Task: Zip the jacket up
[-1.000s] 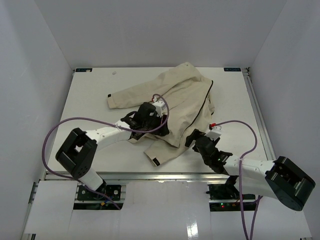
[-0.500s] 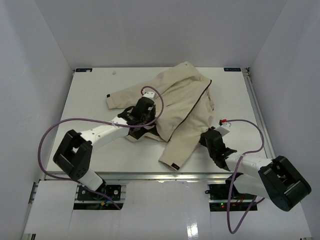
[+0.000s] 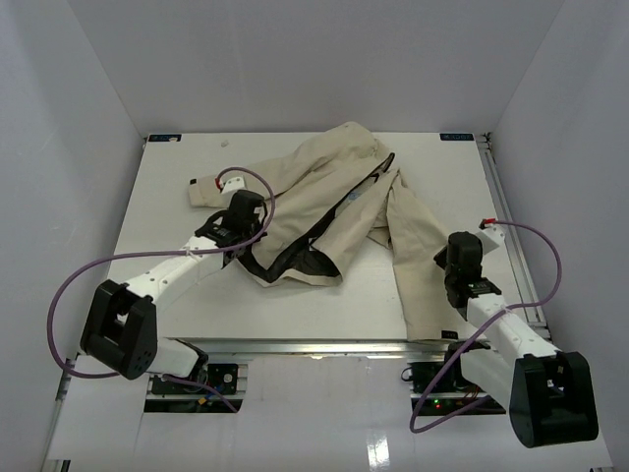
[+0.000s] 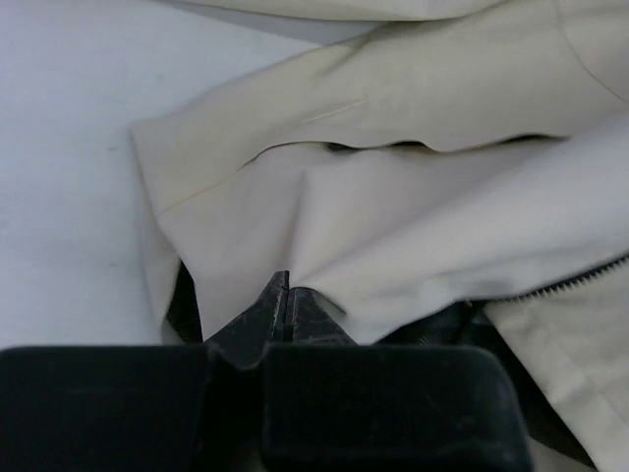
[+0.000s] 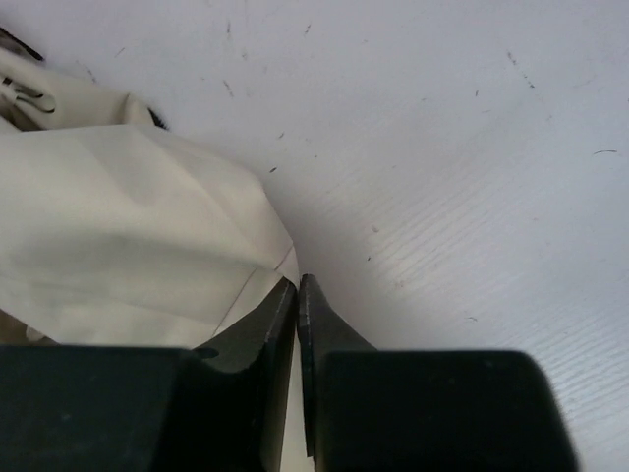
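A: Biggest first?
B: White table (image 3: 177,167). The jacket (image 3: 324,197) lies spread over its middle and far part, cream, front open, not zipped.

A: Layout of it?
B: One sleeve (image 3: 211,189) runs to the far left. The other sleeve (image 3: 418,265) stretches to the near right edge of the table. Black lining (image 3: 295,261) shows at the near hem, and the dark zipper edge (image 3: 339,208) runs diagonally up the middle.

A: Arms?
B: Left arm (image 3: 167,275) reaches in from the near left, right arm (image 3: 496,324) from the near right. A purple cable (image 3: 88,285) loops off the left one.

A: Left gripper?
B: The left gripper (image 3: 248,228) sits on the jacket's left side, at the hem. In the wrist view the left gripper (image 4: 287,290) has its jaws pressed together, no gap, with a fold of cream cloth (image 4: 413,206) caught at the tips. Zipper teeth (image 4: 575,280) run off to the right of it.

A: Right gripper?
B: The right gripper (image 3: 450,258) is at the outer edge of the right sleeve. In its wrist view the right gripper (image 5: 297,280) has its jaws nearly touching, just a thin slit, pinching the sleeve's edge (image 5: 128,236). Bare table lies beyond it.
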